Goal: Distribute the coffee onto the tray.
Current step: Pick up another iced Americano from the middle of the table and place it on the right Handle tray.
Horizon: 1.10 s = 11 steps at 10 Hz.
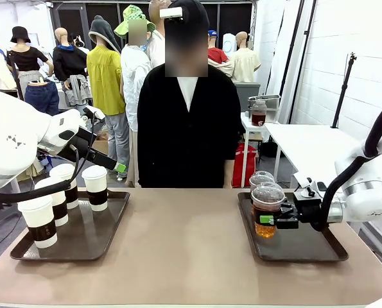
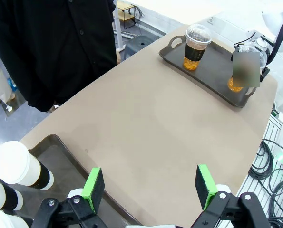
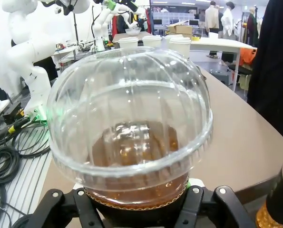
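Holding: my right pincer [image 1: 272,220] is clamped on the near dome-lidded cup [image 1: 268,208], low on its body so the lid stays clear and the brown drink stays level.
Where it stands: over the right tray [image 1: 306,247], just in front of the second dome-lidded cup [image 1: 261,179]; whether its base touches the tray I cannot tell.
Left side: my left pincer [image 2: 150,189] hangs with its pads wide apart, gripping nothing, above the inner edge of the left tray [image 1: 88,237].
Paper cups: four sleeved white cups [image 1: 95,187] stand grouped on the left tray, upright.
Person: stands at the far side of the worktop [image 1: 184,237], hands out of sight.
Judgement: cold drinks right, hot cups left; spreading them between trays looks nearly done.
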Each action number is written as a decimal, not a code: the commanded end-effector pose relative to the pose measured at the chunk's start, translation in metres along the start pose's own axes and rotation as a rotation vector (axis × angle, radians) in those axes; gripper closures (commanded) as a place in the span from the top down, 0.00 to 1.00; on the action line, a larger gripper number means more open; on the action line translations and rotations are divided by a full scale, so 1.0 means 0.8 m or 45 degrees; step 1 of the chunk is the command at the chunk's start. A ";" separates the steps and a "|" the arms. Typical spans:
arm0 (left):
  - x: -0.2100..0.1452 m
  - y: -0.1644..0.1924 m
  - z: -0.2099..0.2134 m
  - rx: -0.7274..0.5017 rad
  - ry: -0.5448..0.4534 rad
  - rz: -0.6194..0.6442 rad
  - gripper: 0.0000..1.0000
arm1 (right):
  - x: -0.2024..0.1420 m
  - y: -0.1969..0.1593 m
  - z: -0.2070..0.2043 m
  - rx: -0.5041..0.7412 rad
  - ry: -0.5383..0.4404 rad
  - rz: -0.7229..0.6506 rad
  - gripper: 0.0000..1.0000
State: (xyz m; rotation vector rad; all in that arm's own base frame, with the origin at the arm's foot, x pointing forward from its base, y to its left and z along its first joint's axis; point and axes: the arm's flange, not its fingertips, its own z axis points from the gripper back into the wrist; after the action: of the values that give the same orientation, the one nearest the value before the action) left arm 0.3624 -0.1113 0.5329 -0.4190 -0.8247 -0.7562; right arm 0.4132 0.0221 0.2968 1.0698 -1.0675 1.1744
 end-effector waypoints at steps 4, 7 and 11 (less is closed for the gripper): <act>-0.001 0.001 0.000 -0.007 0.003 0.005 1.00 | -0.027 -0.021 0.017 0.064 -0.056 0.035 0.61; -0.001 0.001 0.000 -0.007 0.003 0.005 1.00 | -0.040 -0.030 0.020 0.078 -0.057 0.027 0.61; -0.001 0.001 0.000 -0.007 0.003 0.005 1.00 | -0.052 -0.040 0.022 0.084 -0.034 0.017 0.61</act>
State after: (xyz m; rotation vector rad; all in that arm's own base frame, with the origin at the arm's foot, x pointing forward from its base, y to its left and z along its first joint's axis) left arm 0.3624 -0.1113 0.5329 -0.4190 -0.8246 -0.7562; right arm 0.4380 0.0020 0.2536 1.1133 -1.0549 1.1832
